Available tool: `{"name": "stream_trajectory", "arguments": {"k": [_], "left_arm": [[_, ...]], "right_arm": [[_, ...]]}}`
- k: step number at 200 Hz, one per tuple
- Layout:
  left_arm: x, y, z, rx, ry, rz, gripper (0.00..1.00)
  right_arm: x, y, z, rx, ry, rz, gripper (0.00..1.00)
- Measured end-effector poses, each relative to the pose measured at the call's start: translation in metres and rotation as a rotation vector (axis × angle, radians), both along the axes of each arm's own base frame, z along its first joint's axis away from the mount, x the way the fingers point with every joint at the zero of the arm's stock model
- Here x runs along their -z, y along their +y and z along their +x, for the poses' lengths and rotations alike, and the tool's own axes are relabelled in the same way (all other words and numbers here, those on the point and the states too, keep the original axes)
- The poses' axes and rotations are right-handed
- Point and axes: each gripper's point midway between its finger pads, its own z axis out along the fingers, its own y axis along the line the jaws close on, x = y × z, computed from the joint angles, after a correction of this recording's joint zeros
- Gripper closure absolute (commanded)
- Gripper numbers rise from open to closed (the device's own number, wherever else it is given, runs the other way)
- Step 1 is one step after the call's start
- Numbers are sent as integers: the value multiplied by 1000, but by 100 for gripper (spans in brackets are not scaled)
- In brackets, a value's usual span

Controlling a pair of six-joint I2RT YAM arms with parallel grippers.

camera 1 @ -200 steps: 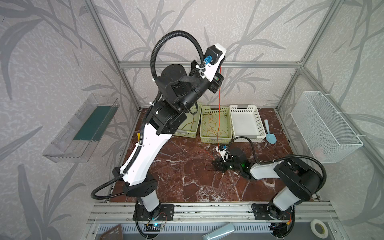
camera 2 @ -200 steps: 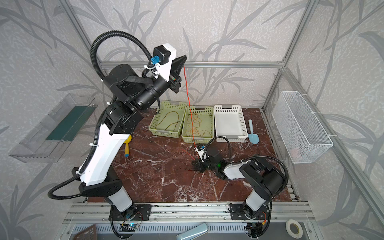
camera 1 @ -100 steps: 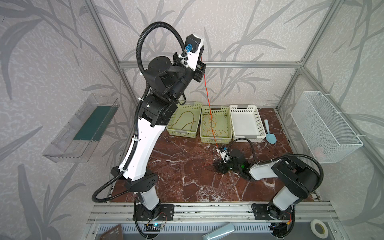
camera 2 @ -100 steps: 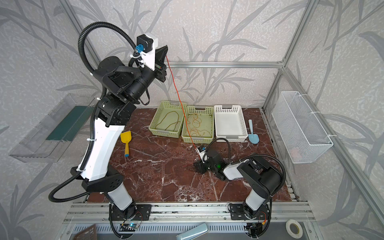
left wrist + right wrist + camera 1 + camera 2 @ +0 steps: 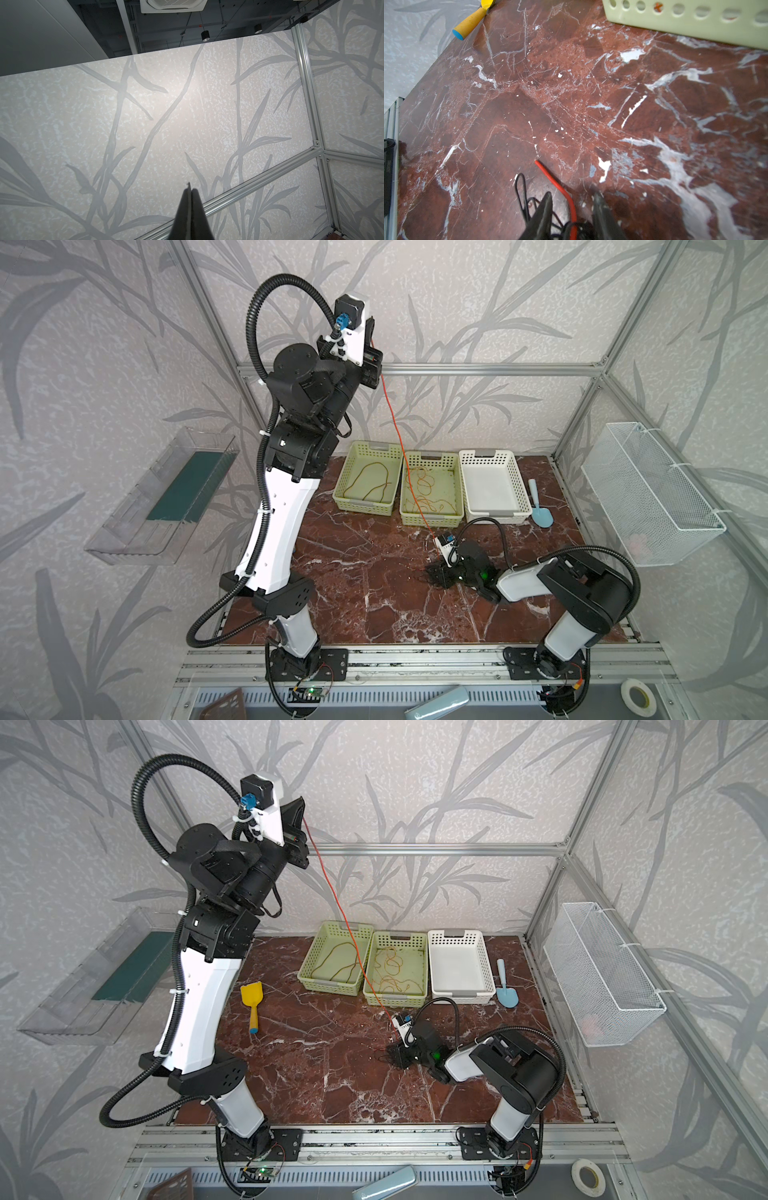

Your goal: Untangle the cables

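High above the table, my left gripper (image 5: 372, 336) (image 5: 303, 818) (image 5: 190, 187) is shut on the tip of the red cable (image 5: 395, 423) (image 5: 332, 886). That cable runs taut and slanting down to my right gripper (image 5: 441, 572) (image 5: 400, 1052) (image 5: 573, 199), which rests low on the marble. Its jaws stand a little apart, closed round a bunch of black cable (image 5: 432, 572) (image 5: 519, 187) with the red cable (image 5: 550, 176) passing between them. The red cable's free end lies on the marble just ahead. An orange cable (image 5: 424, 493) lies curled in the middle green basket (image 5: 430, 519).
A left green basket (image 5: 365, 506) holds a thin brownish cable. A white basket (image 5: 486, 454) stands to the right, with a blue scoop (image 5: 542, 514) beside it. A yellow scoop (image 5: 251, 998) (image 5: 473, 20) lies at the left. A wire basket (image 5: 648, 497) and a clear tray (image 5: 166, 497) hang on the side walls.
My left gripper has swung left and higher with the red cable, so the cable slants more. The right gripper has stayed on the tangle.
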Motion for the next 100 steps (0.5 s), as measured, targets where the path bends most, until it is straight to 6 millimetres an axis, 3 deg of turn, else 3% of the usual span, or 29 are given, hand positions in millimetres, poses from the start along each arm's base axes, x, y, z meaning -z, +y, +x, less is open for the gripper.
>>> {"name": "stream_trajectory", "arguments": {"k": [21,42,72,100], "left_arm": [[6,7,5,-19,19,1,100],[27,15,9,-48,73,15,100],[93,39,4,-116,207,37,100],[168,80,-9,-210,334,-2,100]], "right_arm": [[0,-2,-1,6,8,-10,70],[-2,-9,-4,18,18,-44,72],[-15,-21,-2,43,-7,-110,73],[-29,-29,9,78,-43,-172,74]]}}
